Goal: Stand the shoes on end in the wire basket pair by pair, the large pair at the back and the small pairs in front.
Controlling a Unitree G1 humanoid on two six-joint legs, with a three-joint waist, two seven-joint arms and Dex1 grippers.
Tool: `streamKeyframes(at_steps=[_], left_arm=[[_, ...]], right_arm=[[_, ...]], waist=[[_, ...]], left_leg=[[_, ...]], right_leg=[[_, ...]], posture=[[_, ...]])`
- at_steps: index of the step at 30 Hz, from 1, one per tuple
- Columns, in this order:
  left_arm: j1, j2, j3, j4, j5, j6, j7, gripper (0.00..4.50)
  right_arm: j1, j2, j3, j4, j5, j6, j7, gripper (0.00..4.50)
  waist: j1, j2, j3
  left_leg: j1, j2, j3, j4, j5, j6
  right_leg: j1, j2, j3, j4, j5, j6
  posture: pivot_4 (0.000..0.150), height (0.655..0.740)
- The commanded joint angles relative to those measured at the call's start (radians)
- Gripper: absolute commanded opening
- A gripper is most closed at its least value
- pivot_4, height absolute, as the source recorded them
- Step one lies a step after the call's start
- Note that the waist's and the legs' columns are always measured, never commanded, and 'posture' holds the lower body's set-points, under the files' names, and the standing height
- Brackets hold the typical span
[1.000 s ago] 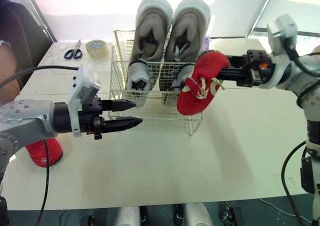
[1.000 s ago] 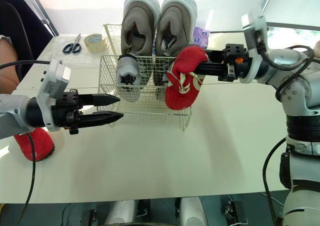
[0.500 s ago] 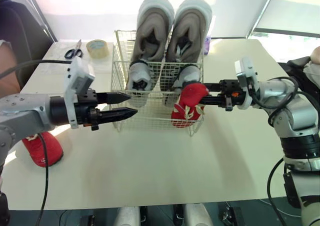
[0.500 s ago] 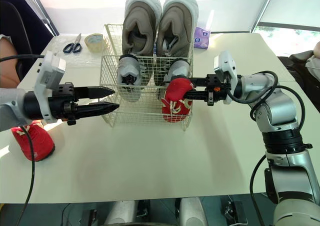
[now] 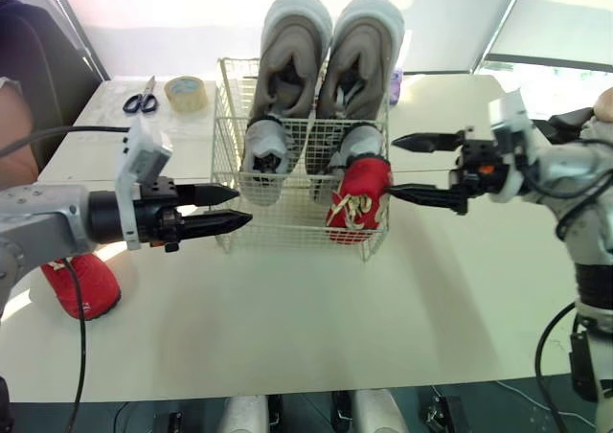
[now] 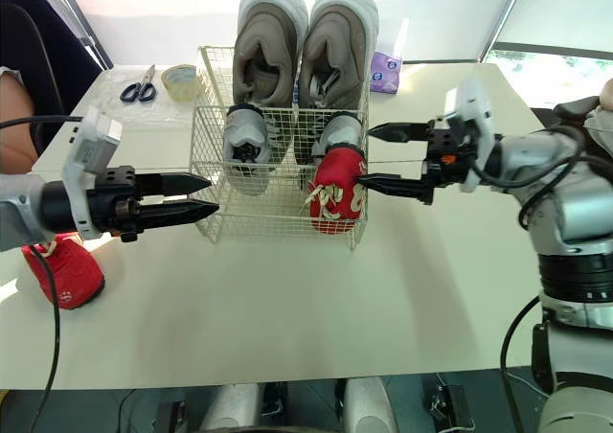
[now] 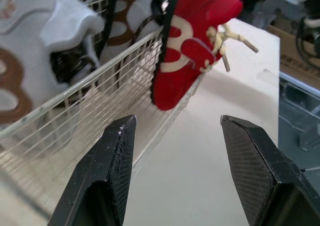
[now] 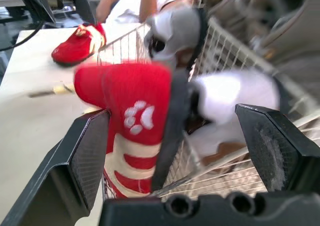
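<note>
The wire basket [image 5: 228, 131] stands mid-table. Two large grey shoes [image 5: 292, 59] stand on end at its back, and two small white shoes [image 5: 266, 160] stand before them. A small red shoe [image 5: 359, 198] stands on end in the front right corner. Just right of it, my right gripper [image 5: 407, 170] is open wide and holds nothing, its lower finger close to the shoe. My left gripper [image 5: 233, 208] is open and empty at the basket's left front corner. The other red shoe [image 5: 81, 284] lies on the table at the far left, under my left arm.
Scissors [image 5: 141, 96] and a tape roll [image 5: 186, 92] lie at the back left. A purple tissue pack [image 6: 385, 72] sits behind the basket on the right. A person's arm [image 5: 14, 131] shows at the left edge. Bare table spreads in front of the basket.
My right gripper lowered the red shoe into the basket's front right corner, opened and let it go, then drew back to the right. My left gripper pulled back slightly.
</note>
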Motion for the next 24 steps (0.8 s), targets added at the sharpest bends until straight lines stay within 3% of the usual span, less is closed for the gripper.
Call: streamKeyframes(at_steps=[1,2,6,11,13,16,20,22,24], left_arm=[[-0.006,0.015,0.069,0.051,0.037,-0.02,-0.004,2.76],[-0.024,0.007,0.093,0.096,0.046,-0.022,0.031,2.76],[-0.039,0.006,0.208,0.223,0.107,-0.044,0.114,4.48],[0.08,0.047,0.409,0.325,0.23,-0.047,0.137,4.48],[0.237,0.052,0.571,0.353,0.288,-0.01,0.083,4.48],[0.41,0.038,0.731,0.362,0.331,0.02,0.026,4.48],[0.562,0.01,0.909,0.434,0.267,0.139,-0.102,4.48],[0.61,0.016,0.947,0.494,0.249,0.166,-0.185,4.48],[0.691,0.011,0.917,0.59,0.325,0.095,-0.253,4.48]], right_arm=[[-0.072,-0.092,-0.075,0.002,-0.005,0.006,0.006,4.3],[-0.141,-0.084,-0.097,0.039,0.022,0.015,-0.012,4.3],[-0.351,0.037,-0.121,0.078,0.185,0.1,-0.054,4.5],[-0.391,0.223,-0.02,-0.038,0.298,0.186,-0.054,4.5],[-0.316,0.257,0.094,-0.102,0.26,0.167,0.023,4.5],[-0.237,0.262,0.195,-0.159,0.22,0.141,0.111,4.5],[-0.182,0.216,0.256,-0.233,0.238,0.166,0.23,4.5],[-0.184,0.208,0.261,-0.238,0.241,0.173,0.25,4.5],[-0.183,0.198,0.27,-0.244,0.231,0.173,0.268,4.5]], waist=[[-0.001,0.0,0.0],[-0.002,0.0,0.0],[-0.013,0.001,0.0],[-0.029,-0.001,0.0],[-0.031,-0.001,-0.001],[-0.031,-0.002,-0.001],[-0.006,-0.003,-0.001],[-0.002,-0.004,-0.002],[-0.002,-0.005,-0.003]], left_leg=[[0.0,0.0,0.0,0.0,0.0,0.0],[0.0,0.0,0.0,0.0,0.0,0.0],[0.001,0.002,0.001,0.0,-0.003,0.004],[0.004,0.004,0.0,-0.004,0.003,-0.005],[0.002,0.004,0.001,-0.004,0.003,-0.005],[0.0,0.003,0.003,-0.003,0.0,-0.001],[-0.005,0.0,0.003,0.0,-0.001,0.0],[-0.005,0.0,0.003,0.0,-0.001,0.0],[-0.004,0.0,0.002,0.0,-0.003,-0.003]], right_leg=[[0.0,0.0,0.0,0.0,0.0,0.0],[0.0,0.0,0.0,0.0,0.0,0.0],[-0.001,0.002,0.001,0.001,0.001,-0.002],[-0.001,0.004,0.0,0.004,0.0,-0.004],[-0.002,0.002,0.0,0.004,0.0,-0.004],[-0.003,0.0,0.0,0.001,0.0,-0.003],[-0.007,-0.005,-0.002,0.002,0.0,-0.003],[-0.008,-0.005,-0.002,0.001,0.0,-0.003],[-0.012,-0.008,-0.003,0.001,-0.002,-0.007]], posture=[[0.15,0.74],[0.15,0.74],[0.15,0.74],[0.15,0.74],[0.15,0.74],[0.15,0.74],[0.15,0.74],[0.15,0.74],[0.15,0.74]])
